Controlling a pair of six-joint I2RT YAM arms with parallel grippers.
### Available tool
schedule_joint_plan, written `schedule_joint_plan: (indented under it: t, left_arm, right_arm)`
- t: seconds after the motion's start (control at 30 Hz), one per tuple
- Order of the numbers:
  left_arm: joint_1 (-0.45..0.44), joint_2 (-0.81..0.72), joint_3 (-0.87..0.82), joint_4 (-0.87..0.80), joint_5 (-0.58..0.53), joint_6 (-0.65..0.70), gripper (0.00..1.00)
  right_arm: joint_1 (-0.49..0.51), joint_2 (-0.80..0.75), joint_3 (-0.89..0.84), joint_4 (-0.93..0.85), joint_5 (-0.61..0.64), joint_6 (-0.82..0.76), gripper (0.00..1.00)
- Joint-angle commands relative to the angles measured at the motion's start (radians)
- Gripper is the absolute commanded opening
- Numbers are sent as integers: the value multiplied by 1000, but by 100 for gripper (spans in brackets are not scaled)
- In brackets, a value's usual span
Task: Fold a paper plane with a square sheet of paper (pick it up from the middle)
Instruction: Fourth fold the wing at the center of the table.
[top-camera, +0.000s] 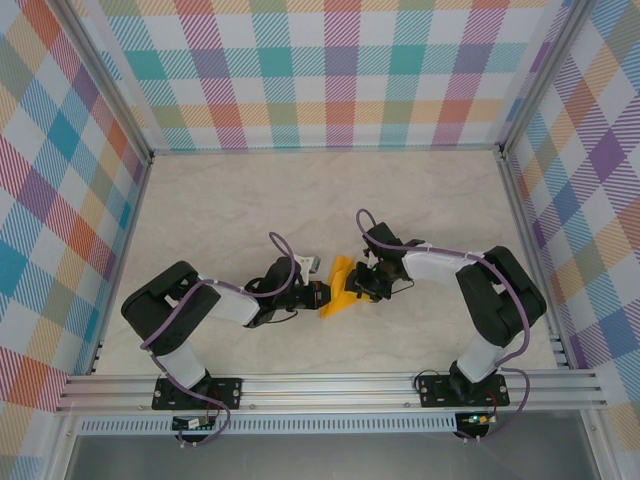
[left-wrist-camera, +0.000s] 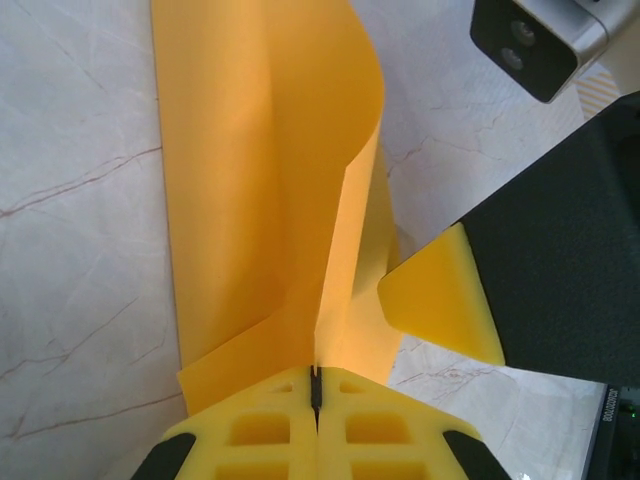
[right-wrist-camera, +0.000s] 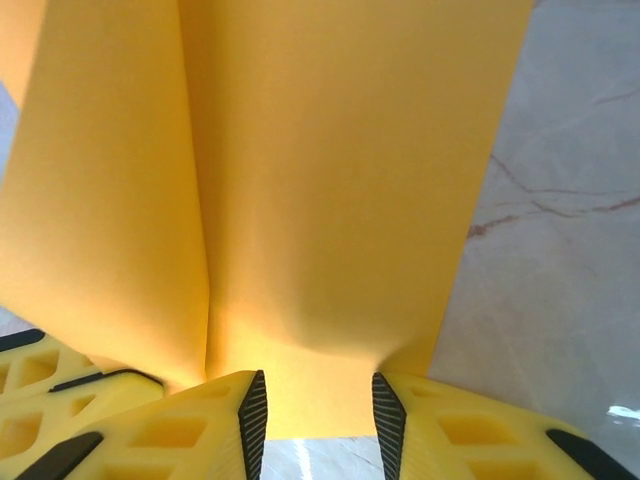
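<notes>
**Paper lifted and bent, but far from a plane**

The square sheet of paper (top-camera: 340, 286) stood between the two arms near the middle of the desk (top-camera: 250, 190), partly raised from the marble surface; it was bent lengthwise into a loose, soft curl (left-wrist-camera: 260, 180), and I could see no sharp crease on it. I judged the task to be at its early part; the pick-up looked done and a first middle fold was being formed, while the pointed nose, the wings and the narrow dart shape were all left to make.

The left pincer (top-camera: 318, 293) was pressed together on the near edge of the sheet, and from its wrist the two yellow pads (left-wrist-camera: 315, 392) met with the paper caught in the thin line between them; the sheet rose away from there. The right pincer (top-camera: 362, 284) came from the opposite side; its jaws (right-wrist-camera: 315, 410) stood partly spread, with the lower edge of the orange paper (right-wrist-camera: 300, 180) lying in the gap, and it did not look clamped. One of its fingers (left-wrist-camera: 440, 300) was just beside the fold, close to the left pincer.
</notes>
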Motion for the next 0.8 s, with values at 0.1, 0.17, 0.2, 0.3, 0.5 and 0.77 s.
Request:
schedule_joint_plan:
  t: [0.1,0.17,0.2,0.3,0.5,0.77]
  left_arm:
    - [19,-67,-31,39,32,11,23]
    - [20,-71,-18,33,44,22,30]
    - [19,-72,-6,17,43,25,32]
    - [19,-59,28,-30,32,41,32]
    - [25,-34,49,-62,-20,41,27]
    - [25,-9,92,-143,-68,63,28]
  right_arm:
    - [1,-51,10,-20,-8,-52,39]
    - [0,-56,12,-16,-16,-59,39]
    - [1,-58,14,-13,-21,-62,39]
    - [0,-66,12,10,-41,-64,38]
    - [0,-79,13,40,-59,-66,38]
    - [2,-58,23,43,-44,-65,39]
